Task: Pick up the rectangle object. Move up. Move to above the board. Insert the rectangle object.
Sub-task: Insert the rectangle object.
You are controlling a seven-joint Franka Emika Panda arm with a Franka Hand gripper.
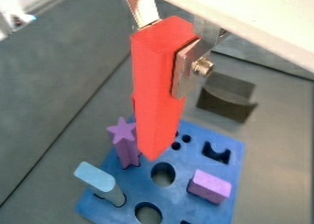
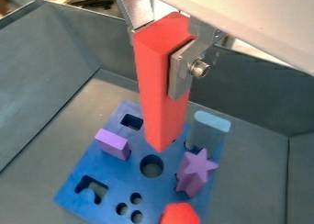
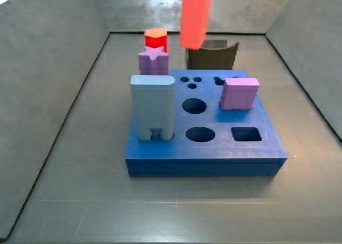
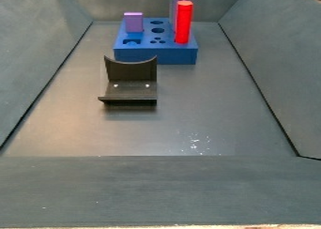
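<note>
I see the gripper (image 1: 170, 46) pinching the rectangle object (image 1: 160, 90) near its upper end; in both wrist views a silver finger (image 2: 190, 70) lies flat against one side of the bar, and a second plate shows at its top. The bar hangs upright over the board (image 1: 233, 169), its lower end (image 2: 162, 136) above the slab's top face. I cannot tell from the wrist views whether the tip touches the board or has entered a hole.

In a side view the bar (image 3: 197, 13) comes down from the upper edge at 12 o'clock, ending above the board's far rim (image 3: 207, 160), in front of the fixture (image 3: 211, 55). In a side view from the opposite end, only the bar's tip shows, at the upper edge above the middle of the board (image 4: 157, 53), with the fixture (image 4: 129, 81) nearer the camera on the grey floor (image 4: 163, 129).

On the board I see a light-blue tall block (image 3: 152, 107) at about 9 o'clock, a purple star piece (image 2: 196, 166) beside the bar's tip, a lilac cube (image 3: 241, 92) at 2 o'clock, and a small red hexagon piece (image 3: 156, 38) at 11 o'clock. Round holes (image 3: 199, 134) and a square hole (image 3: 246, 134) lie open in the top face.
</note>
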